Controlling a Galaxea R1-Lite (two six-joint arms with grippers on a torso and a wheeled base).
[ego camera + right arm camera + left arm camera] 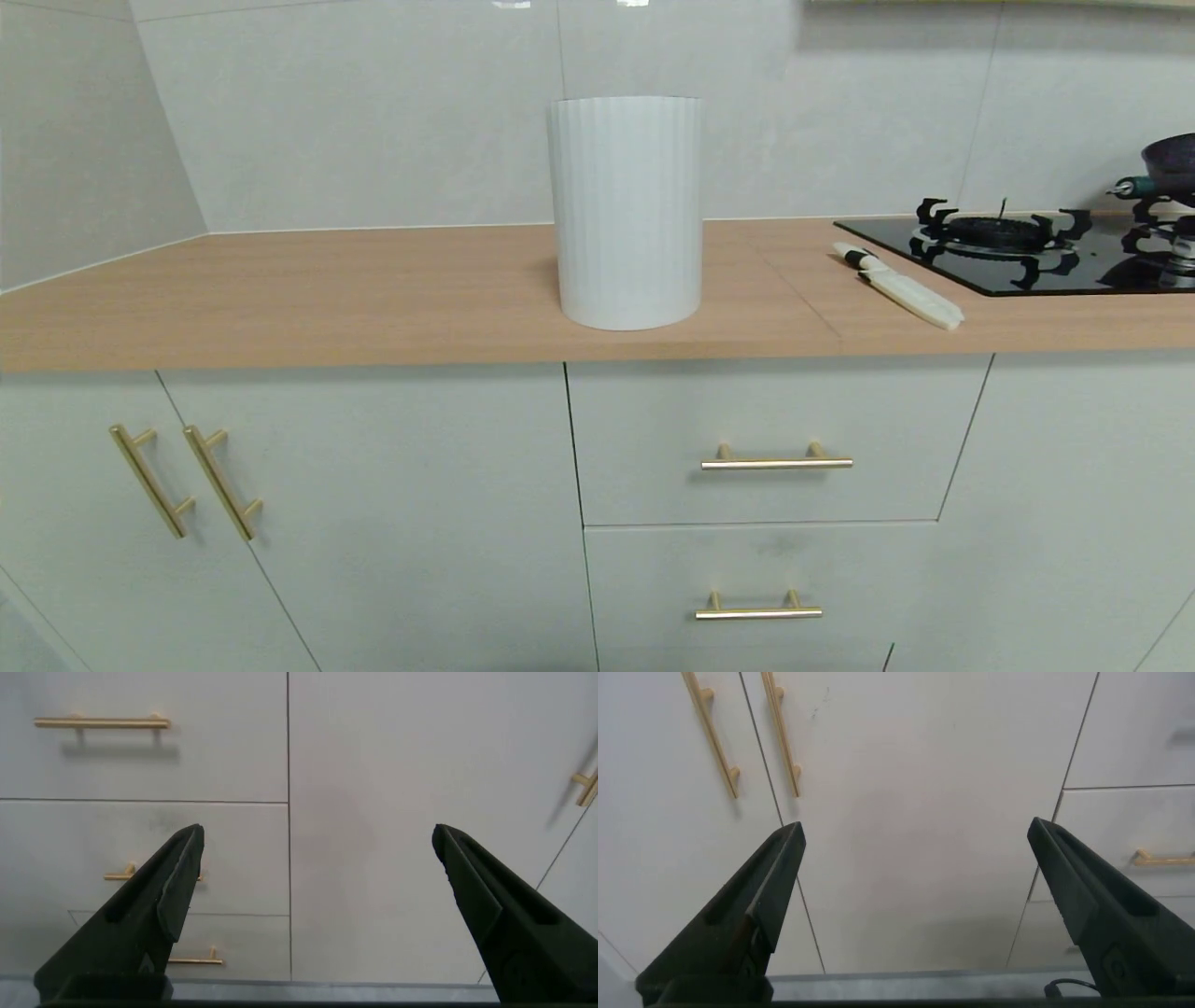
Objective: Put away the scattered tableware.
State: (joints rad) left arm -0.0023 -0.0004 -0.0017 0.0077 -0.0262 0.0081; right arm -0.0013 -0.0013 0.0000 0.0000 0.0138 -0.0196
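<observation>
Kitchen counter, items as found: wooden countertop (327, 299) against a tiled wall, bearing a white ribbed container (625, 215) – a tall cylinder, upright, near the counter's front edge at the middle. Knife (898, 286), pale with a dark band near one end, lies flat on the countertop to the container's right, well apart from it and just beside the front left corner of the black gas hob (1074, 271). Dark pan (1172, 159) sits on the hob's far burner at the right edge. Left gripper (915, 840) – fingers spread wide, grasping nothing – faces the pale cabinet doors (878, 765) with paired gold handles (715, 737). Right gripper (318, 840), likewise spread wide and grasping nothing, faces the stacked drawers (140, 765) with horizontal gold pulls (103, 723).
</observation>
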